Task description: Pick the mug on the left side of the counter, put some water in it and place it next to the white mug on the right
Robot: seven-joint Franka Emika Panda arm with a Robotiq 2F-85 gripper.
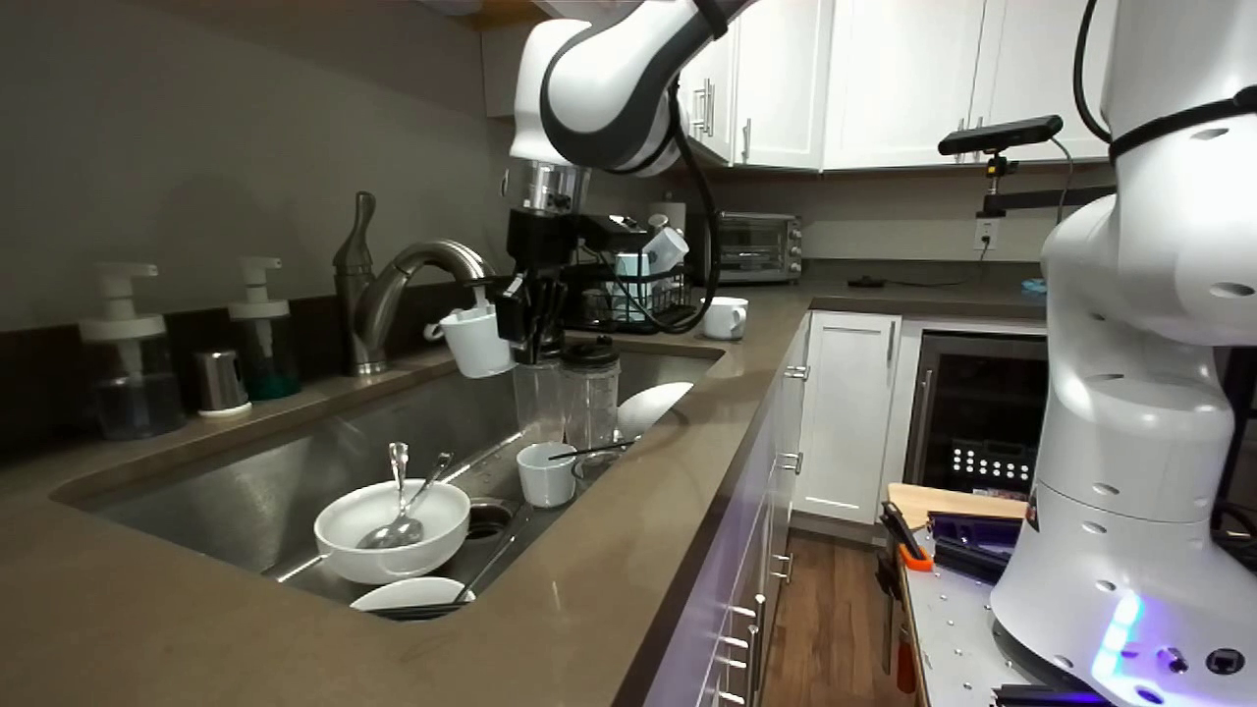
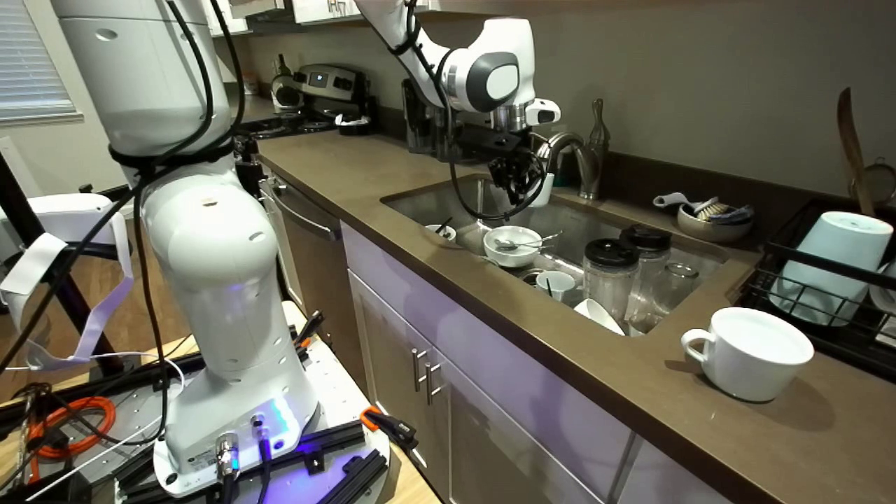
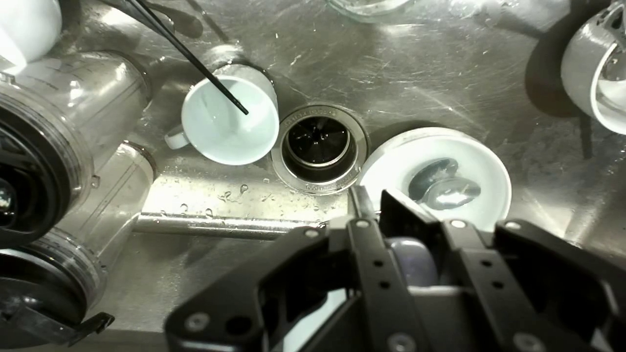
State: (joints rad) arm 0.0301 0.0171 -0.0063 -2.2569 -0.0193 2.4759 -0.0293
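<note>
Pointing downward, the tool (image 1: 523, 326) grips the mug (image 1: 477, 343).

In an exterior view, the mug (image 2: 543, 190) is partly blocked by the end effector (image 2: 521, 189) — and a white vessel (image 3: 584, 73) is cropped, wrist view!

The faucet (image 1: 381, 299) obstructs the space just over the mug (image 1: 478, 346) I hold. Jars (image 2: 609, 283) in the sink (image 3: 357, 63) obstruct low passage toward the white mug (image 2: 756, 357). Along the front of the counter (image 1: 609, 550), clearance is open.
</note>
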